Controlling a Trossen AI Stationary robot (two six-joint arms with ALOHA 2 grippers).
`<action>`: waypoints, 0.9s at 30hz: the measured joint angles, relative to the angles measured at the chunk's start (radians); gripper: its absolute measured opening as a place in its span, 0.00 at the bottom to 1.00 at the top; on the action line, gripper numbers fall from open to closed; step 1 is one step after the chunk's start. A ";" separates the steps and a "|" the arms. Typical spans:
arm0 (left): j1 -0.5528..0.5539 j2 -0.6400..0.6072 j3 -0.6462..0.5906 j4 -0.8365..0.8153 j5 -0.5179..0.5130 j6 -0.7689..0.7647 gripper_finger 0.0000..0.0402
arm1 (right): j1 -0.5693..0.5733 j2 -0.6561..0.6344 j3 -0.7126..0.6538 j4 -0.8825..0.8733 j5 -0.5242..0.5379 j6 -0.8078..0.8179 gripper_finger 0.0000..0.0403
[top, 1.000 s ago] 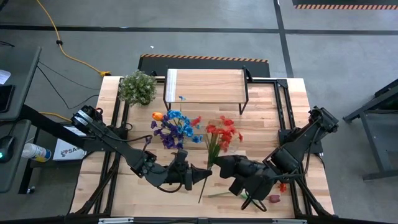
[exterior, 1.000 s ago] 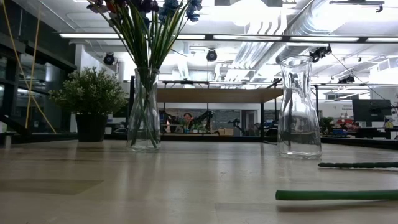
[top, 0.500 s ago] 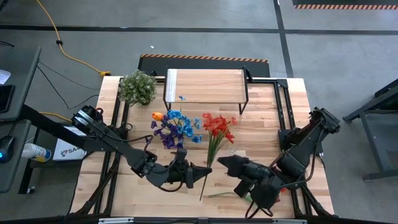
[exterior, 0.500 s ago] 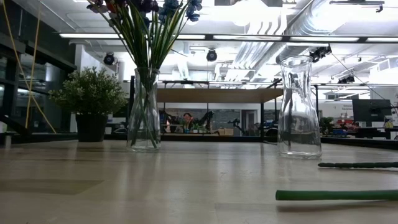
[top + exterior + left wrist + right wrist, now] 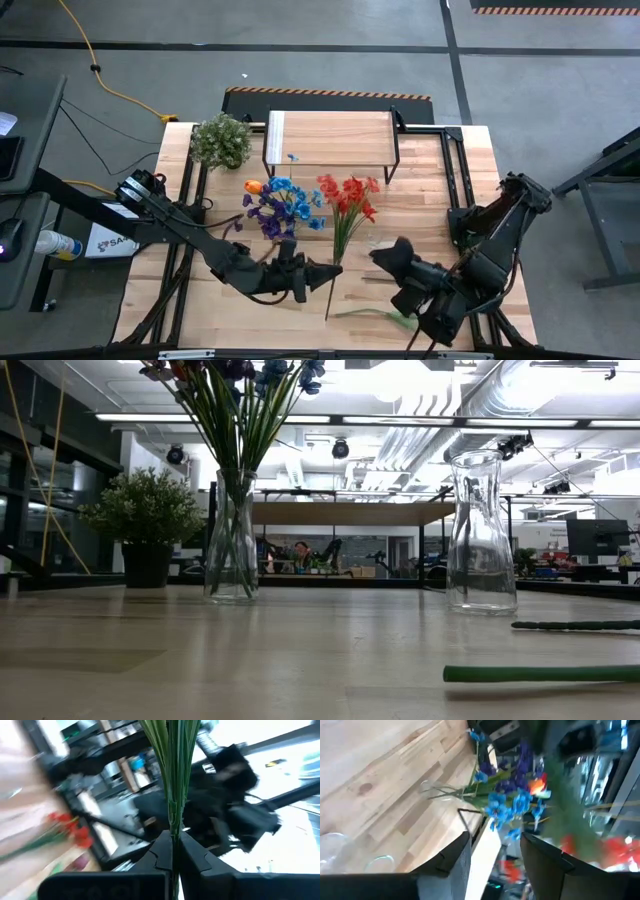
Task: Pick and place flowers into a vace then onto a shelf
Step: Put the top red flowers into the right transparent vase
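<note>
Left fingers point(image 5: 172, 851) pinch the red flowers point(image 5: 347, 194) by their stems, held over the table point(image 5: 430, 175) beside your blue bunch point(image 5: 283, 203) | right fingers point(image 5: 492, 852) spread, empty | shelf point(image 5: 330, 137) behind.

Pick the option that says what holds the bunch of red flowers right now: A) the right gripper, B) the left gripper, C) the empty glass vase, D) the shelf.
B: in the left wrist view the left gripper is shut on the green stems of the red flowers, while the right gripper sits apart from them, open and empty.
</note>
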 joint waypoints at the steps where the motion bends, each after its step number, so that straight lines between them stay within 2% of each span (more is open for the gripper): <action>1: 0.000 0.000 0.000 0.040 0.000 0.041 0.11 | 0.000 -0.004 0.000 -0.010 -0.002 0.040 0.40; 5: 0.000 -0.001 0.000 0.162 0.013 0.180 0.11 | -0.005 -0.020 -0.001 -0.051 -0.051 0.190 0.40; 11: 0.000 -0.001 0.001 0.240 0.015 0.318 0.11 | -0.032 -0.057 -0.001 -0.074 -0.169 0.382 0.40; 16: 0.000 -0.001 0.086 0.208 0.043 0.486 0.11 | -0.066 -0.082 -0.001 -0.079 -0.265 0.478 0.41; 19: -0.001 -0.002 0.184 0.092 0.068 0.575 0.11 | -0.093 -0.085 -0.001 -0.078 -0.319 0.504 0.41; 21: -0.001 -0.002 0.263 -0.040 0.069 0.617 0.11 | -0.107 -0.085 -0.001 -0.078 -0.344 0.507 0.41; 27: -0.002 -0.002 0.475 -0.418 0.036 0.660 0.11 | -0.165 -0.085 -0.002 -0.075 -0.407 0.506 0.41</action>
